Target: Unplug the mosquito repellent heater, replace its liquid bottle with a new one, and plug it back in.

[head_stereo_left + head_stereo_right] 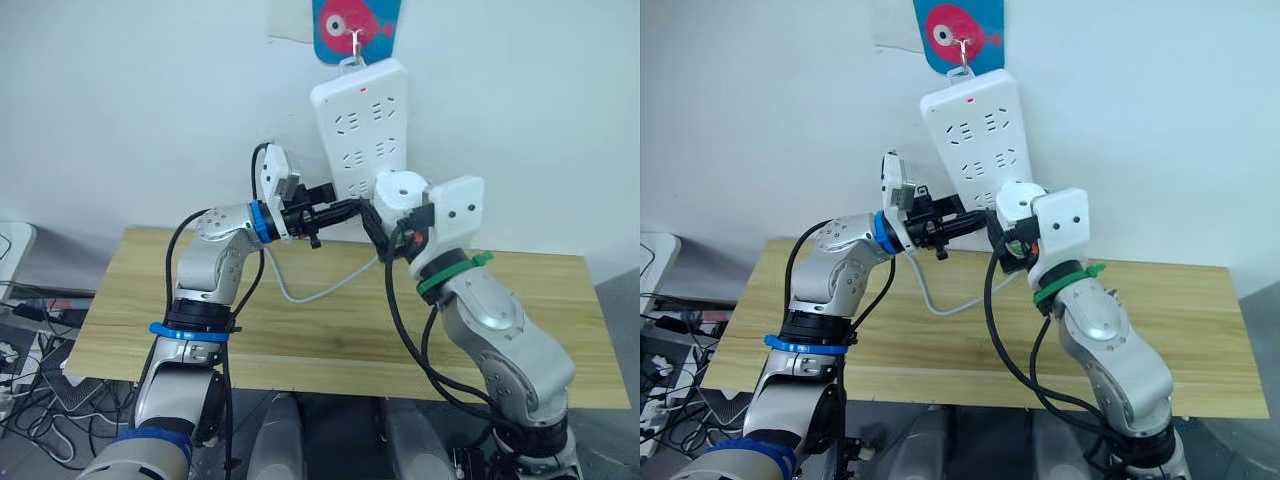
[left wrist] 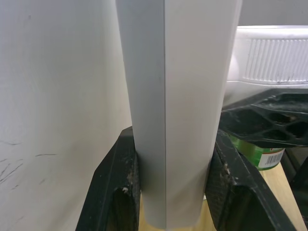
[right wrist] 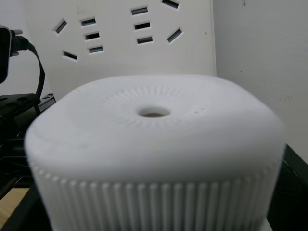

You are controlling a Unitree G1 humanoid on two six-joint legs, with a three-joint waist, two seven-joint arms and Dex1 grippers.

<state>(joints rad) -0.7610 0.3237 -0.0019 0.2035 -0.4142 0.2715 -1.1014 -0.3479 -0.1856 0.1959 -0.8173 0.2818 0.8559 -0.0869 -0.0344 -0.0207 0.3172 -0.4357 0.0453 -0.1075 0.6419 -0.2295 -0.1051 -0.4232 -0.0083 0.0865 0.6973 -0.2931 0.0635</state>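
Between right tool fingers, clamped: mosquito repellent heater; left tool clamping power strip.

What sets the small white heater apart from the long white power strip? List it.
The small white rounded plastic mosquito repellent heater is compact with one round vent hole; the long flat white power strip carries rows of socket slots. The heater sits in the right gripper; the strip hangs from a wall hook, its lower edge clamped by the left gripper. Both are white plastic.
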